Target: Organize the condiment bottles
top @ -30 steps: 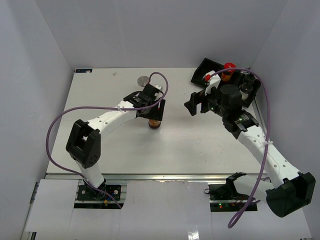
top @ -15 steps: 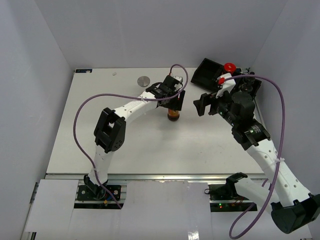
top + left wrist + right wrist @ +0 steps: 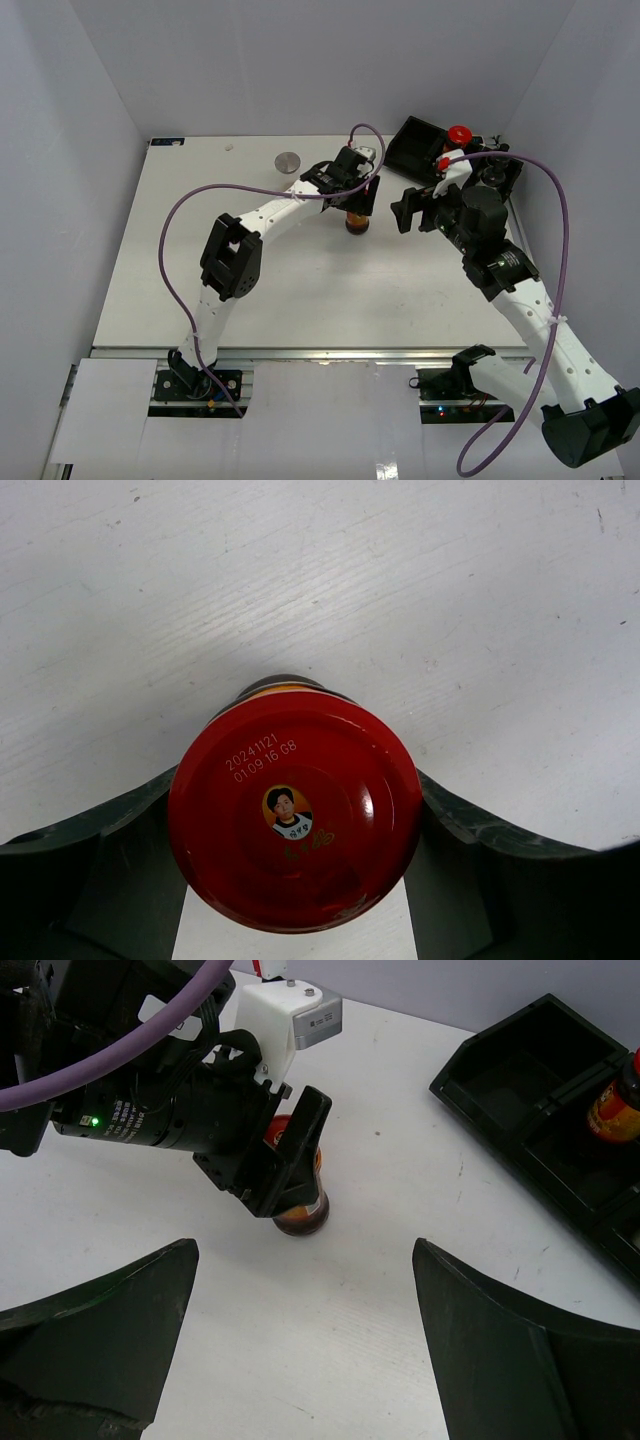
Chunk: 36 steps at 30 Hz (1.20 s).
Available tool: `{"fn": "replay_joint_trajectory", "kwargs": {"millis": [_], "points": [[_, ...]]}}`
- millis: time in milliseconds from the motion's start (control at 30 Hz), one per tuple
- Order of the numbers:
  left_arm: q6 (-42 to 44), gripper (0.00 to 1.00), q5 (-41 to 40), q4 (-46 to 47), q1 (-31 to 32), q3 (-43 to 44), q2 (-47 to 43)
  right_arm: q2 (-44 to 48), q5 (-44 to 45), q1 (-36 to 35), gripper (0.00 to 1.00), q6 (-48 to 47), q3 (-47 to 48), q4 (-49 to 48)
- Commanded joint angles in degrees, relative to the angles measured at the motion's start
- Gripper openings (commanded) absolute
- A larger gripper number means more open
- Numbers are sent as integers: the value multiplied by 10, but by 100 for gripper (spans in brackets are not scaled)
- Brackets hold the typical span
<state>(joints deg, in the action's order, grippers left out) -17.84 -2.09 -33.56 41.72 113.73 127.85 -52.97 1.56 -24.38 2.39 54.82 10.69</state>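
Note:
My left gripper point(image 3: 357, 205) is shut on a red-capped jar point(image 3: 357, 225) with brown contents, held upright at the table's middle right. I cannot tell whether the jar touches the table. In the left wrist view its red cap point(image 3: 295, 810) sits between the dark fingers point(image 3: 90, 870). The right wrist view shows the jar point(image 3: 302, 1210) under the left gripper point(image 3: 290, 1160). My right gripper point(image 3: 405, 210) is open and empty, just right of the jar; its fingers point(image 3: 100, 1330) stand wide apart above bare table. A second red-capped bottle point(image 3: 459, 134) stands in the black tray point(image 3: 418, 140).
A jar with a flat grey lid point(image 3: 288, 161) stands at the back middle of the table. The black tray point(image 3: 520, 1070) lies at the back right corner, with the second bottle point(image 3: 615, 1100) in one compartment. Grey walls enclose the table.
My left gripper has carried the red-capped jar to the right, toward the right gripper. The right arm shifted slightly right and toward the front in the first half second, then held still.

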Motion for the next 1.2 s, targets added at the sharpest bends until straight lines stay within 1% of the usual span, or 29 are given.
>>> {"fn": "replay_joint_trajectory", "kwargs": {"millis": [0,100,200,400,467,500,567,667,733,800,867,967,1033,1100,1167], "points": [[-1,80,8,-14,6,9,-24,-1,6,4,94,-2,-5,-14],[-3,92,7,-16,6,12,-31,-2,7,4,94,-2,-6,-12],[-5,98,8,-24,6,18,-34,-4,7,4,94,-2,-4,-11],[-5,98,-4,-43,6,28,-48,-8,5,4,94,-1,1,-9],[-6,98,-22,-62,6,41,-57,-16,2,5,94,-1,3,-8],[-7,98,-27,-68,4,57,-62,-22,-2,6,94,1,10,-5],[-10,98,-34,-110,-3,104,-63,-30,-9,7,94,6,19,-4],[-8,98,-27,-148,-19,167,-65,-31,-25,7,94,14,26,-10],[-7,98,-9,-155,-31,175,-84,-32,-34,6,94,16,31,-16],[-3,98,12,-145,-44,144,-119,-40,-37,6,94,15,31,-24],[-3,98,26,-126,-66,83,-167,-55,-41,6,93,13,35,-33],[-10,98,44,-114,-105,13,-234,-100,-51,7,93,11,49,-46],[-21,98,27,-105,-134,-64,-287,-155,-53,7,92,10,68,-44],[-26,98,13,-78,-172,-143,-336,-190,-51,7,91,8,86,-40],[-30,98,18,-57,-198,-235,-393,-230,-48,6,90,8,106,-42]]}}
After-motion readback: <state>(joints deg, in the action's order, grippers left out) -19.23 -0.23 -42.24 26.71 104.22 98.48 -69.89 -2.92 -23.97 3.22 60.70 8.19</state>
